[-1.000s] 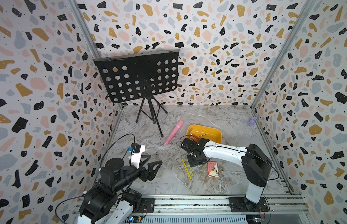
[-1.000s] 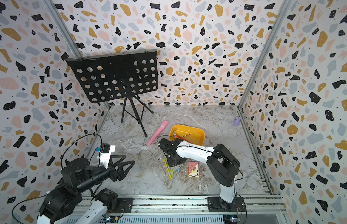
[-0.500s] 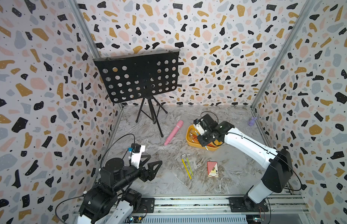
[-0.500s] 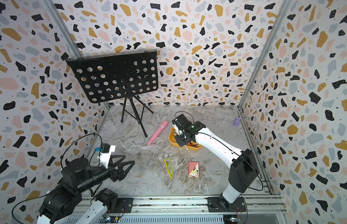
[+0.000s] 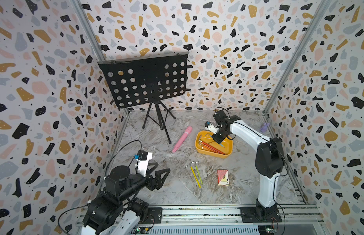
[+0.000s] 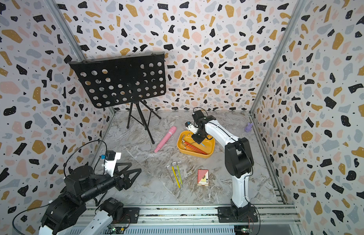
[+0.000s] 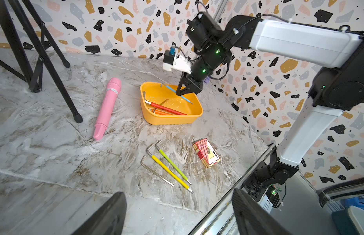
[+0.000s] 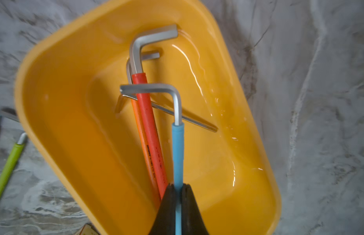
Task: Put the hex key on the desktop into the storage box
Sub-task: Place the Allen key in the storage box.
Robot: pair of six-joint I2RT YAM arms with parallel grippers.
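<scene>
The right end effector (image 8: pixel 178 192) clamps the blue hex key (image 8: pixel 178 150) by its sleeve over the storage box (image 8: pixel 61 114), placed so release should drop it inside. The left end effector (image 7: pixel 179 192) idles, jaws apart.

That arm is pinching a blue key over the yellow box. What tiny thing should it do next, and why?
Probably open the right gripper and let go. Its jaws are shut on the blue key, which hangs over the box, above the red key and orange key lying inside. Released here, it should land in the box rather than on the desktop.
</scene>
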